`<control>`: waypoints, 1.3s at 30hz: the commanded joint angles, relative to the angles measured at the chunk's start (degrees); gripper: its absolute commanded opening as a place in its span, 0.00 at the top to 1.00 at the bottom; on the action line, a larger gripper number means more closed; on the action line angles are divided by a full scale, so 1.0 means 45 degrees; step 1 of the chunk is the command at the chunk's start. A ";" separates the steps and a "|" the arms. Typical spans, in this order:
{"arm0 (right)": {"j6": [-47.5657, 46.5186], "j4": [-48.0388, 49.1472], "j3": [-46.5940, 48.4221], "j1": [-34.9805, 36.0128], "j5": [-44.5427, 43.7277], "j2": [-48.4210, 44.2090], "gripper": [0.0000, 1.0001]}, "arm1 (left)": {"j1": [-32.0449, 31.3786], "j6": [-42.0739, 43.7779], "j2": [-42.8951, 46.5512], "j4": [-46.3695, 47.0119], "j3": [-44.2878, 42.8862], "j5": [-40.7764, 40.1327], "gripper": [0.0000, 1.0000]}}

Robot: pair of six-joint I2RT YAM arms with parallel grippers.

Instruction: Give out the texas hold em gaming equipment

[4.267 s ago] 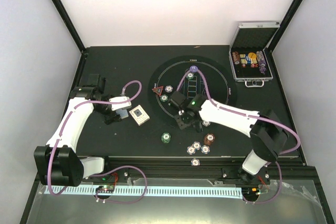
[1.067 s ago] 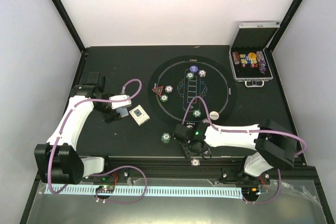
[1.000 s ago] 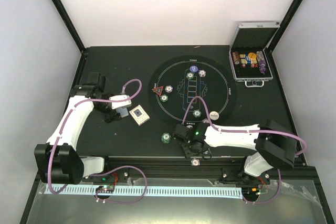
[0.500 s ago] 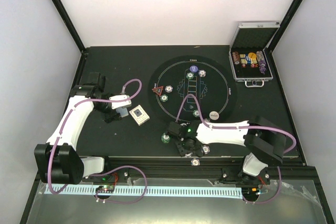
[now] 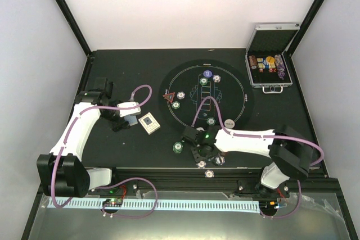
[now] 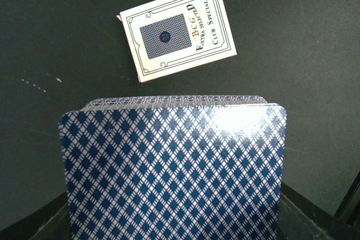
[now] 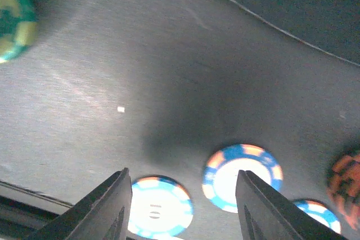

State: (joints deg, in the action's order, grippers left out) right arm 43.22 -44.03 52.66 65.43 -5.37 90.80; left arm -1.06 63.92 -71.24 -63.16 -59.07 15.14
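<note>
Right end effector: jaws are standing about half open and gripping nothing, hanging low over two blue-and-white chips on the bare worktop just outside the felt mat's near edge. A green chip is lying off to one side and a red-brown chip to the other. Left end effector: closed on the deck of cards, backs facing the wrist camera, near the card box. Progress, as I am judging it: partly done. The felt mat is already carrying a purple chip, several green and pale chips, the red triangular marker and the white button. The loose chips by the front rail are waiting, and I am making out no dealt cards on the mat. Pose: the right arm is reaching low across the front toward centre, wrist pitched down. The left arm is folding inward at the left, well apart from the mat.
</note>
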 commanded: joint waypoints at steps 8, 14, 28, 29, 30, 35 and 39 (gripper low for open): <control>-0.0108 -0.0062 -0.0963 -0.0873 -0.0518 -0.0267 0.48 | 0.0109 0.0268 0.0295 -0.0203 -0.0394 0.0035 0.98; -0.0430 -0.0177 -0.0997 -0.1110 -0.0619 -0.0333 0.48 | 0.0090 0.0242 0.0285 -0.0151 -0.0350 0.0035 0.99; -0.0900 0.0504 -0.1178 -0.1171 0.0263 0.0345 0.47 | 0.0083 0.0324 0.0304 -0.0115 -0.0408 -0.0023 0.99; -0.0922 0.0502 -0.1178 -0.1177 0.0283 0.0363 0.47 | 0.0097 0.0326 0.0299 -0.0124 -0.0409 -0.0024 0.98; -0.0946 0.0504 -0.1174 -0.1163 0.0293 0.0382 0.47 | 0.0099 0.0329 0.0304 -0.0118 -0.0423 -0.0029 0.98; -0.1030 0.0742 -0.1127 -0.1191 0.0521 0.0492 0.51 | 0.0093 0.0327 0.0304 -0.0088 -0.0428 -0.0058 0.98; -0.1097 0.0713 -0.1064 -0.1180 0.0395 0.0580 0.55 | 0.0098 0.0327 0.0304 -0.0079 -0.0409 -0.0063 0.98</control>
State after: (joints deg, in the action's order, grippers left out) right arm 38.81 -42.09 48.42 60.31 -4.08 91.20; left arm -1.06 64.36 -71.24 -63.16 -59.07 15.11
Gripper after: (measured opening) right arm 0.455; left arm 0.670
